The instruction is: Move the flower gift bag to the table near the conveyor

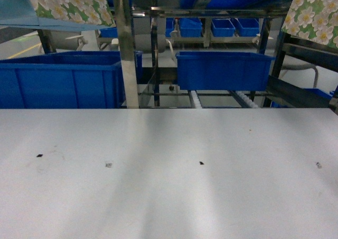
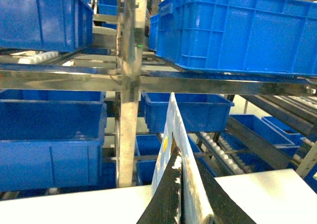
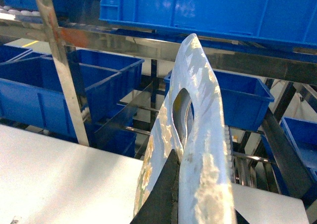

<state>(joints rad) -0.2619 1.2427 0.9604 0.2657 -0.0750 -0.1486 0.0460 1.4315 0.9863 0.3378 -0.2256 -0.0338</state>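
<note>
Flower-patterned paper, white blossoms on green, hangs at the top left corner and the top right corner of the head view, high above the white table. I cannot tell whether these are one flower gift bag or two. My left gripper is shut on a thin upright edge of the flower gift bag. My right gripper is shut on a glossy bag panel with a cut-out handle hole. Neither gripper shows in the head view. The conveyor stands just beyond the table's far edge.
Blue plastic bins sit on the rack, a large one at left and one at centre right. A steel upright post rises at the table's far edge. More bins fill the shelves above and below.
</note>
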